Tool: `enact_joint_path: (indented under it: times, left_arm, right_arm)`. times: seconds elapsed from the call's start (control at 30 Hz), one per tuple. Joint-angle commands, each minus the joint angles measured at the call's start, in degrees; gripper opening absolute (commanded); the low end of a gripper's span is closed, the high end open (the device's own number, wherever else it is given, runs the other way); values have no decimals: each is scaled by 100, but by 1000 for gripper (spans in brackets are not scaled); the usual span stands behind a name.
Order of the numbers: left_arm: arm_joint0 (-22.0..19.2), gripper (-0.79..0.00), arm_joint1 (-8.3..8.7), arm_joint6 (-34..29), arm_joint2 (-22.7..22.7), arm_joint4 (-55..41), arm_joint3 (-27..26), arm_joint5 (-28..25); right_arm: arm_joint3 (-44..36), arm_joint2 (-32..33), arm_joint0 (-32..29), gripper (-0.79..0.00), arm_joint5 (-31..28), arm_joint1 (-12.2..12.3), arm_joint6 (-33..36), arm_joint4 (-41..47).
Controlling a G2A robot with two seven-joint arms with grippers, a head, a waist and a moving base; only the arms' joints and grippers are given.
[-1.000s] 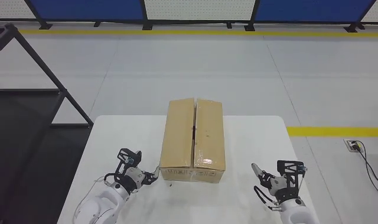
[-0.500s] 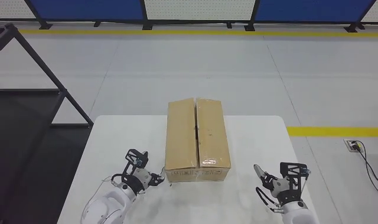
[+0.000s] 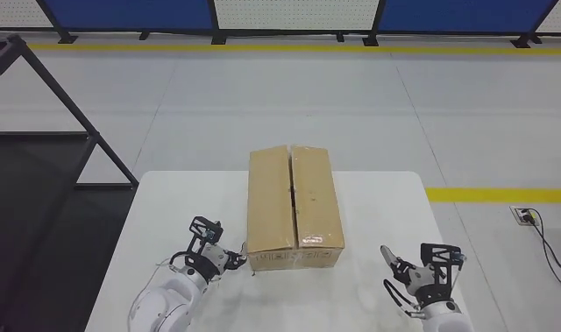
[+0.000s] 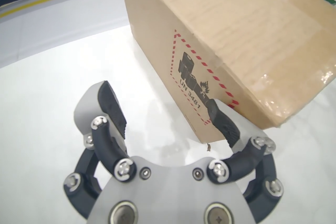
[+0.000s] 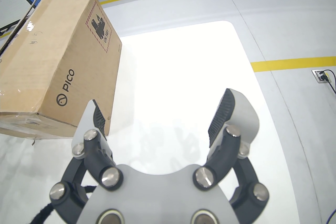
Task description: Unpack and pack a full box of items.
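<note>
Box (image 3: 293, 208) stands on table (image 3: 377, 211), left gripper (image 4: 158, 98) beside it, jaws spread

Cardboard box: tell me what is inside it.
Nothing inside can be seen: the cardboard box has both top flaps folded down, meeting along a middle seam. Its contents are covered.

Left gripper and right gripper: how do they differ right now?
The left gripper sits close to the near corner of the cardboard box, one fingertip over its labelled side. The right gripper stands well apart from the box, above the bare white table. Both are open and hold nothing.
</note>
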Motion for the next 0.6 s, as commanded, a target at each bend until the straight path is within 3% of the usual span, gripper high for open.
enact_joint_path:
  times: [0.0, 0.37, 0.57]
  left_arm:
    - [-45, 0, -17, -4, 95, 14, 8, -14]
    - [-267, 0, -115, -154, 655, 231, -84, -130]
    - [-453, 0, -199, -227, 1040, 306, -52, -164]
  right_arm:
    - [-15, 43, -36, 0, -3, -2, -8, 13]
    - [-120, 111, -162, 0, -127, -25, -78, 115]
    - [-342, 216, -344, 0, -682, -17, -44, 511]
